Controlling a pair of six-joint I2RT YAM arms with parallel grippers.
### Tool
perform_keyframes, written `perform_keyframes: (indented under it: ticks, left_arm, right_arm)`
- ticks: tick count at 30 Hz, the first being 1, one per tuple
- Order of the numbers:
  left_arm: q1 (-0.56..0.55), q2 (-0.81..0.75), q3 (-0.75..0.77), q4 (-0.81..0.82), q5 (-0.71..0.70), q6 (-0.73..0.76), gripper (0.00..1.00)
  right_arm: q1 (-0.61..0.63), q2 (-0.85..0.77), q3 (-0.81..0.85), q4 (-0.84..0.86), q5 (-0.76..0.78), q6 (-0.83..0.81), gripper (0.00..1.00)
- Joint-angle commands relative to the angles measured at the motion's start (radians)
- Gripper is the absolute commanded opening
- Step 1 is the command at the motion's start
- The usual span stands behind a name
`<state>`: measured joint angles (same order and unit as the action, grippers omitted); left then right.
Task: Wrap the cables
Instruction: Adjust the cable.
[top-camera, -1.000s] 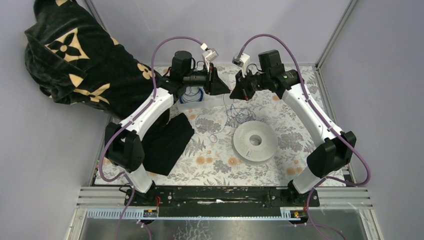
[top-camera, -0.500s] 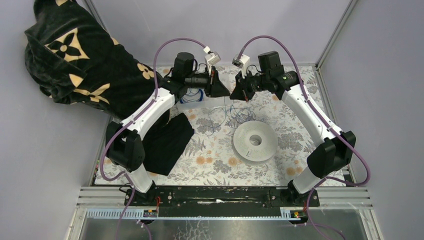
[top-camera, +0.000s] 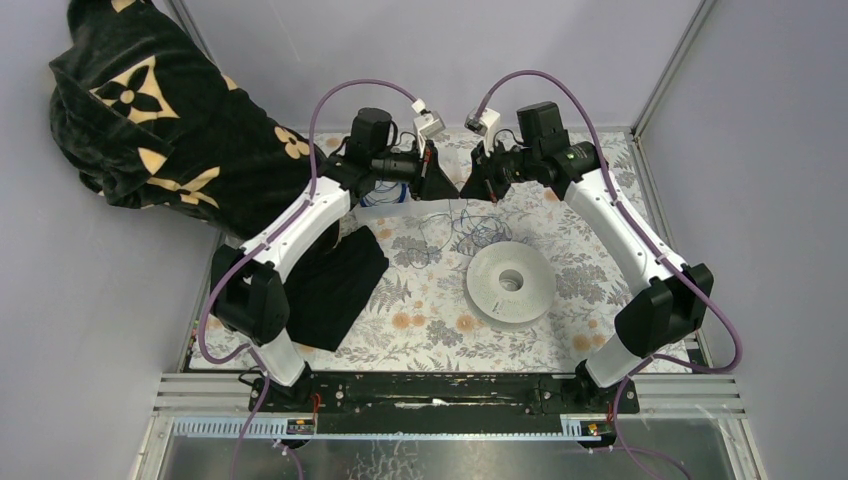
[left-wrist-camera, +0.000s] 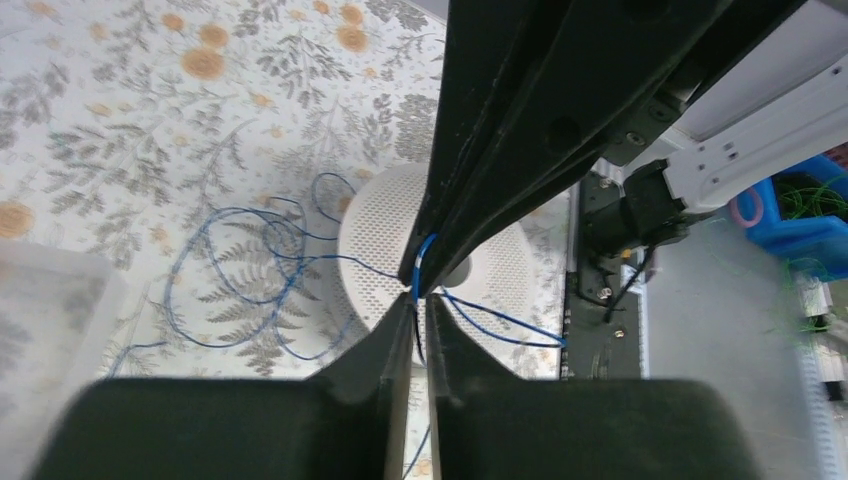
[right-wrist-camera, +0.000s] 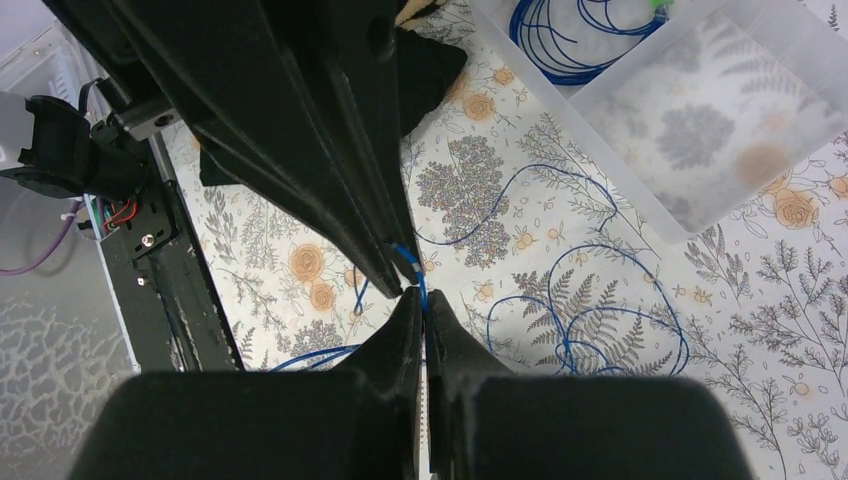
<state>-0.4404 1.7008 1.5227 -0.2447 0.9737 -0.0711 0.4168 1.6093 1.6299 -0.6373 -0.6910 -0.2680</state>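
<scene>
The cables (top-camera: 478, 228) are hair-thin blue wires lying in loose loops on the floral cloth behind a white perforated spool (top-camera: 510, 283). My two grippers meet tip to tip above them. The right gripper (right-wrist-camera: 421, 298) is shut on one blue cable (right-wrist-camera: 408, 258), which rises from the loops. The left gripper (left-wrist-camera: 420, 303) stands with its jaws a narrow gap apart, and the same cable (left-wrist-camera: 423, 262) runs down between them. From above, the left gripper (top-camera: 452, 190) and the right gripper (top-camera: 472, 190) almost touch.
A clear plastic bin (top-camera: 385, 205) holding a blue coil (right-wrist-camera: 560, 40) sits behind the left gripper. A black cloth (top-camera: 335, 280) lies at the left of the table, and a black patterned garment (top-camera: 150, 130) is piled beyond it. The spool (left-wrist-camera: 375, 250) lies in front of the grippers.
The left gripper has narrowed its jaws and moved only slightly, its tips still next to the right gripper's. The right gripper has stayed shut on the cable.
</scene>
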Motion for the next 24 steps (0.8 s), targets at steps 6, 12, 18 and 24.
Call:
perform_keyframes:
  ticks: [6, 12, 18, 24]
  left_arm:
    - [-0.01, -0.065, 0.016, 0.015, 0.029, -0.009, 0.0]
    - [-0.009, -0.201, -0.039, 0.119, -0.033, -0.074, 0.0]
    - [-0.005, -0.259, -0.05, 0.118, -0.066, -0.118, 0.0]
    - [0.055, -0.306, -0.005, 0.09, -0.066, -0.155, 0.0]
  right_arm:
    - [0.007, -0.03, 0.001, 0.084, 0.084, 0.089, 0.06]
    - [0.007, 0.048, 0.016, 0.127, -0.042, 0.205, 0.16]
    - [0.009, 0.102, -0.003, 0.206, -0.021, 0.267, 0.16]
    - [0.01, 0.08, -0.058, 0.249, 0.087, 0.208, 0.13]
